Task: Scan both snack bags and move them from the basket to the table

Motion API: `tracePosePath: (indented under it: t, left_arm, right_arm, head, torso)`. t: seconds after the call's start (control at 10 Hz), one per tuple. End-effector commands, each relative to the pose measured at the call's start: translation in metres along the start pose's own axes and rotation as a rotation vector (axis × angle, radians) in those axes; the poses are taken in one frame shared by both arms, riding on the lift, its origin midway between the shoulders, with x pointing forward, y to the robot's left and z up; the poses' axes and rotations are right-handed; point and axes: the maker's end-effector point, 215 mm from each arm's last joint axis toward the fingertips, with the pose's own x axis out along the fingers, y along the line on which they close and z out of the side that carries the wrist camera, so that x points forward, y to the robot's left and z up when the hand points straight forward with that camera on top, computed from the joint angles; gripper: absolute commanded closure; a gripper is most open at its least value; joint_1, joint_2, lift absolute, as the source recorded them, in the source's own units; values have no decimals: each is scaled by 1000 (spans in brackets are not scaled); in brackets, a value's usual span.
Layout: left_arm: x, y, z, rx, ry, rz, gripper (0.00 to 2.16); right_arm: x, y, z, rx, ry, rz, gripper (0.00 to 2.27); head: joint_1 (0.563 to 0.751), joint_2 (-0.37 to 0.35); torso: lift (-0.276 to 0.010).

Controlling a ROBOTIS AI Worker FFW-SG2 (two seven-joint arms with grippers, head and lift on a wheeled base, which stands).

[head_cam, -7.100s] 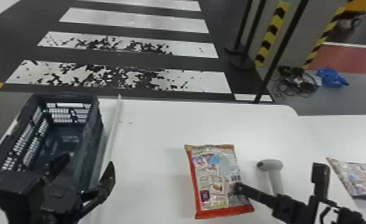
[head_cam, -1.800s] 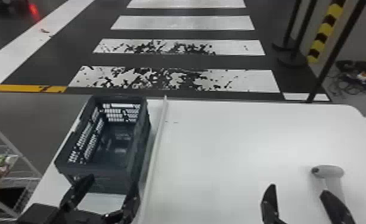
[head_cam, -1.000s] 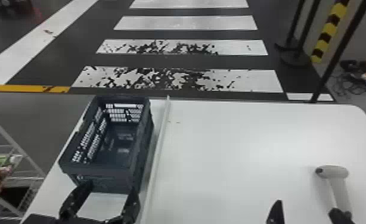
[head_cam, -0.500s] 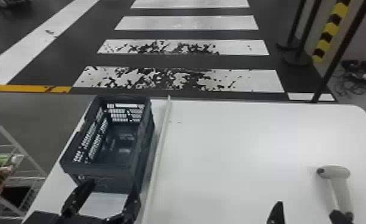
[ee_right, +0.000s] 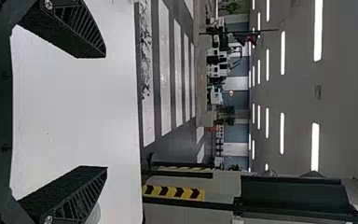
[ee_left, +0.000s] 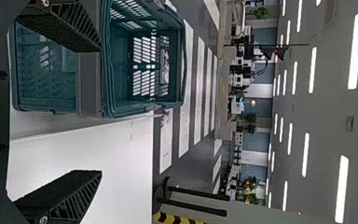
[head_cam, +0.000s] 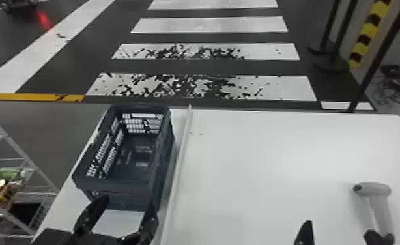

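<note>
The blue-grey basket (head_cam: 121,185) stands at the table's left side with its inside bare; its teal wall shows in the left wrist view (ee_left: 121,107). My left gripper (head_cam: 124,211) is open at the basket's near end, nothing between its fingers; in the left wrist view the gripper (ee_left: 98,109) spreads wide. My right gripper (head_cam: 342,229) is at the table's near right, open and holding nothing, also in the right wrist view (ee_right: 106,112). A grey handheld scanner (head_cam: 380,202) lies at the right, its handle end beside a right fingertip. The table (head_cam: 258,163) is white.
A pale raised strip (head_cam: 178,172) runs front to back just right of the basket. A wire shelf rack (head_cam: 30,166) with colourful packs stands left of the table. Dark posts (head_cam: 365,78) stand beyond the table's far right.
Earlier, a red-edged snack bag lay near the right gripper and another farther right; the head view has since turned left. Over the last half second it has turned slightly further left.
</note>
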Motion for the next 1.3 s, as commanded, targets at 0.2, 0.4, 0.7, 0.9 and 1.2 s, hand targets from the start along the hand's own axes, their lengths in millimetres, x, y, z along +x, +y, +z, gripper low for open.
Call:
tracePosePath:
  t: [0.2,0.4,0.7,0.9,1.2]
  left_arm:
    - [0,0,0,-3,0,2,53]
    - [0,0,0,-4,0,4,53]
    - [-1,1,-1,-6,2,7,53]
    - [-1,0,-1,-9,2,6,53]
    - [-2,0,0,-11,-4,8,53]
  right_arm:
    - [-3,0,2,7,-11,5,63]
    - [-5,2,4,17,-15,8,63]
    - [-7,2,4,20,-12,8,63]
    - [-10,4,5,25,-13,16,63]
    - [-12,7,7,31,-18,25,63]
  head:
    - [695,101]
    - [695,101]
    - [695,105]
    - [695,107]
    - [695,114]
  torso:
    - [-98]
    - [-98]
    - [-98]
    - [-98]
    - [-98]
